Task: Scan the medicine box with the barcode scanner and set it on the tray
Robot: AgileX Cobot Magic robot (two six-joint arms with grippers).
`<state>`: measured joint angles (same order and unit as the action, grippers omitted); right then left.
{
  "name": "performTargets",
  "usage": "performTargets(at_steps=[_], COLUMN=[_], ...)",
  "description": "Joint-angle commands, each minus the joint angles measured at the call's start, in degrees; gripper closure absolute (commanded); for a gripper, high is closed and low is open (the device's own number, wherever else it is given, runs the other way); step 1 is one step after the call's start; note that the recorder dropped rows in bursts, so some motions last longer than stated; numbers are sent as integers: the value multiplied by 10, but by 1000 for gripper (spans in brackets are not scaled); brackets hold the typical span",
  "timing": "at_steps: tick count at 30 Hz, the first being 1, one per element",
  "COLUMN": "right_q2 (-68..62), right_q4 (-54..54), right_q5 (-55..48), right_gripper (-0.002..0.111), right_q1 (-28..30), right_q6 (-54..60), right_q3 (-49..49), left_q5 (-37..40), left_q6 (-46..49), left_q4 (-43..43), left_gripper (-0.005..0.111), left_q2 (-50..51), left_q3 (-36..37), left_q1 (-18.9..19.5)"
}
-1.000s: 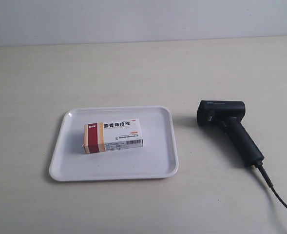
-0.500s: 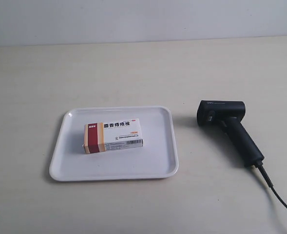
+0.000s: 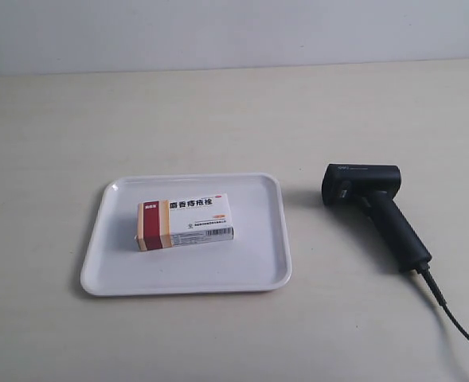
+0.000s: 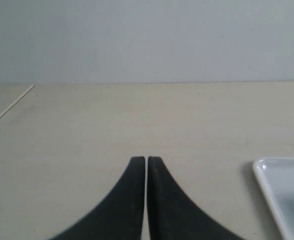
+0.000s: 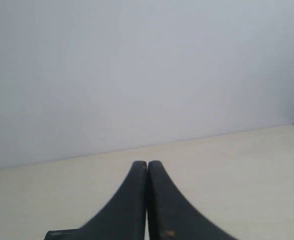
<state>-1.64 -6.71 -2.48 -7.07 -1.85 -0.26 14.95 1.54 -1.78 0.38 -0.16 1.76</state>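
The medicine box lies flat in the middle of the white tray in the exterior view, its dark red and orange band at the view's left end. To the right of the tray, the black barcode scanner rests on the table, its cable trailing toward the lower right corner. Neither arm shows in the exterior view. In the left wrist view my left gripper is shut with nothing in it, a corner of the tray beside it. My right gripper is shut and empty, with the scanner's head just visible beside it.
The beige table stretches back to a pale wall. A table edge runs diagonally in the left wrist view.
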Motion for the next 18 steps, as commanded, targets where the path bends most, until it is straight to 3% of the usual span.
performTargets(at_steps=[1, 18], right_q2=[16, 16], right_q4=[-2, -2], right_q5=[-36, -54], right_gripper=[108, 108], right_q1=[33, 54], right_q6=[4, 4], right_q3=[3, 3], left_q5=[-1, -1], left_q6=[-3, -3], left_q4=[-4, -4], left_gripper=[103, 103], left_q2=[-4, -4], left_q3=[2, 2], left_q1=[3, 3])
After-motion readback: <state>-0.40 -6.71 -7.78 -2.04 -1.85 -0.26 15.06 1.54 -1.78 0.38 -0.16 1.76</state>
